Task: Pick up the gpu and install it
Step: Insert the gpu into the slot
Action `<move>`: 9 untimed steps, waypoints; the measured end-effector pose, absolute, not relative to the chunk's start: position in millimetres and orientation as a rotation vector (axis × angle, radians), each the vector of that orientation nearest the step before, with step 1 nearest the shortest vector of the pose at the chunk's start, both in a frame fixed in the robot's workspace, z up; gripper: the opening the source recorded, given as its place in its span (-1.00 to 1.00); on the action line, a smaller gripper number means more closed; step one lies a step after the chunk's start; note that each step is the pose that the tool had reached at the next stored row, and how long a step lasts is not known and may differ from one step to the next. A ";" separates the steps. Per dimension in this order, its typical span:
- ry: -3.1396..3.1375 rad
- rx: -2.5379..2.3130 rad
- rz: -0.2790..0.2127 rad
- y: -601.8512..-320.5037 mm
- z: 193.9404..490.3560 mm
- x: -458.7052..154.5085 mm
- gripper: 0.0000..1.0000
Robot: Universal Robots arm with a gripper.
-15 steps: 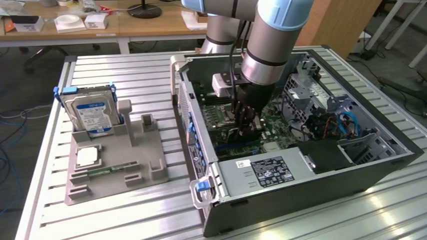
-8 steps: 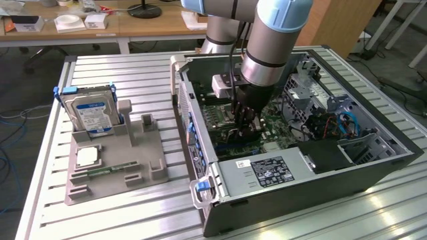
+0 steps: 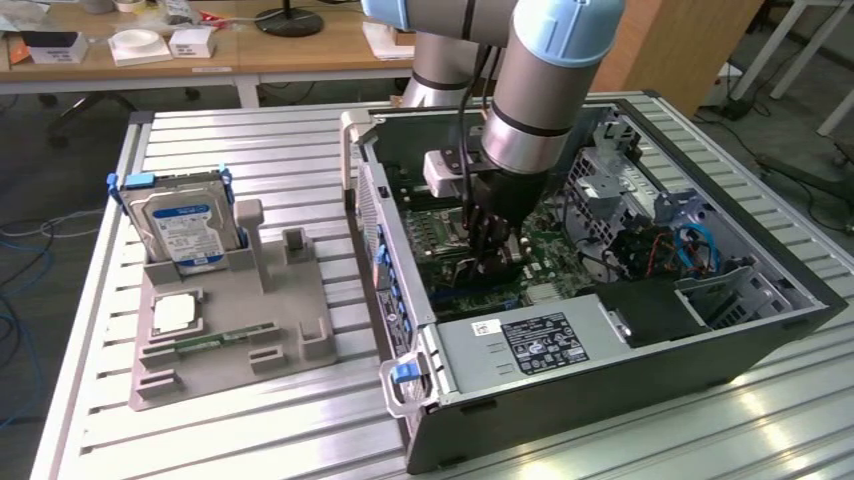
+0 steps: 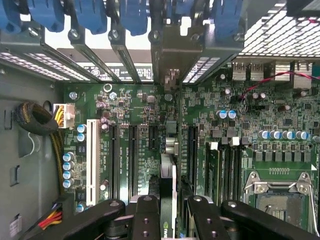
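Hand (image 4: 167,220) clamped on upright gpu (image 4: 168,180) inside computer case (image 3: 747,335), above green motherboard (image 4: 135,130); no legible writing.

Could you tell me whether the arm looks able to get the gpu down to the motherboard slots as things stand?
Probably yes: the end effector holds the gpu edge-on inside the open case, directly over the motherboard, with nothing visible between.
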State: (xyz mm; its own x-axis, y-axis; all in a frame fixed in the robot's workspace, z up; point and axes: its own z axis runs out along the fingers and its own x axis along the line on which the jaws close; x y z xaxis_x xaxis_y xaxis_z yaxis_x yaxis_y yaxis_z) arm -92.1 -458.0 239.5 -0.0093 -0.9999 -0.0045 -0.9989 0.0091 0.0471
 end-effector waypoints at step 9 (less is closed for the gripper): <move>-2.210 2.190 -0.057 -457.9 239.5 -92.9 -0.47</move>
State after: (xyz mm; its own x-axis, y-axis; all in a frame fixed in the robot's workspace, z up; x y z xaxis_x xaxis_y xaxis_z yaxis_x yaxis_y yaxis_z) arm -92.9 -457.9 239.5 -0.0094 -0.9999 -0.0045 -0.9988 0.0092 0.0471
